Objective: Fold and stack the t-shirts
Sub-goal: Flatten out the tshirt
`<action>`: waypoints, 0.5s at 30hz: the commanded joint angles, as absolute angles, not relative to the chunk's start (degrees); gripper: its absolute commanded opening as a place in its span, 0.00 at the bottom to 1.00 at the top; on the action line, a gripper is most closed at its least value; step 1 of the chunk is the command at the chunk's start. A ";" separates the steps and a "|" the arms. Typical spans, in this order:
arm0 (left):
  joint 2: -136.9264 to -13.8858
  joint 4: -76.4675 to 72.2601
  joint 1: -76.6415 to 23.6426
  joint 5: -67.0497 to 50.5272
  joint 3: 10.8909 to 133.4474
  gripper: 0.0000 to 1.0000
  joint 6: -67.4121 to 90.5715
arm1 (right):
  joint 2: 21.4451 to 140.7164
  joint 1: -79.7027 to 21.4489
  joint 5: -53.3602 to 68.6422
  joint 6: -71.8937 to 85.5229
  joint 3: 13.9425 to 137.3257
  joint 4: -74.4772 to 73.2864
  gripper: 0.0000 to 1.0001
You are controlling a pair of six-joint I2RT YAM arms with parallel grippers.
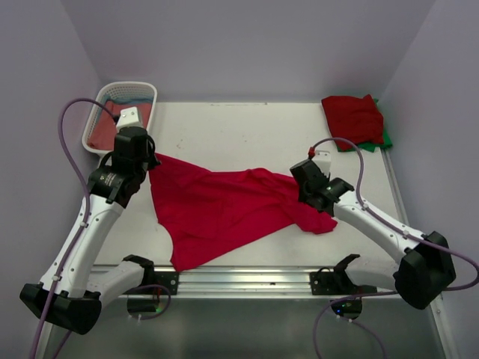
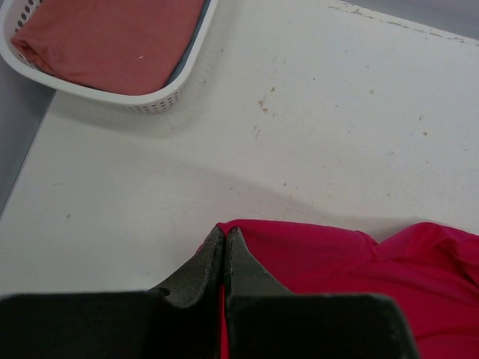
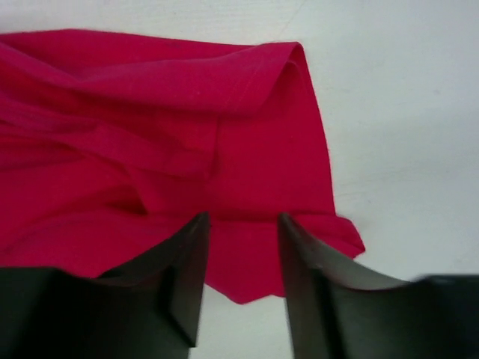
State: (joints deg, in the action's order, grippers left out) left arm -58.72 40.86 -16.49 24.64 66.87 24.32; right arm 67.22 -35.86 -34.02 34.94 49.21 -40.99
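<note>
Crimson t-shirt stretched left-right, left fingers pinching its corner.

**White basket, pale worktop, metal rail**

A white slatted plastic basket sits at the far left corner of the worktop. The worktop is off-white, flecked with small brownish specks and scuffs. A silver metal rail runs along its near edge. Plain pale walls enclose three sides.

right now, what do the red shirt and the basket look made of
The red shirt: soft matte knit cloth, probably cotton; it drapes in folds and shows a stitched hem. The basket: white moulded plastic, slightly glossy, judging by its smooth rim and rows of regular holes.
</note>
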 commanded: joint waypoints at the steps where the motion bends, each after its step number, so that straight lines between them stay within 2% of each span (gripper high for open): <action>1: -57.66 39.90 -15.82 24.70 68.12 0.00 24.08 | 69.42 -30.61 -28.58 33.66 48.17 -27.10 0.39; 3: -57.48 39.90 -15.82 24.61 67.59 0.00 24.17 | 71.01 -28.75 -25.93 33.40 47.99 -24.79 0.35; 10: -56.87 40.16 -15.82 24.78 66.97 0.00 24.35 | 79.36 -25.84 -18.91 34.10 47.99 -19.35 0.42; 15: -56.87 39.99 -15.82 24.79 66.88 0.00 24.17 | 81.91 -25.75 -14.77 37.44 45.09 -15.74 0.39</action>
State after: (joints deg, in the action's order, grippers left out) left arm -58.00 40.91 -16.49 24.23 66.85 24.40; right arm 81.45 -25.93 -18.70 35.07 46.65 -20.91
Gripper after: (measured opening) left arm 0.012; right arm 0.399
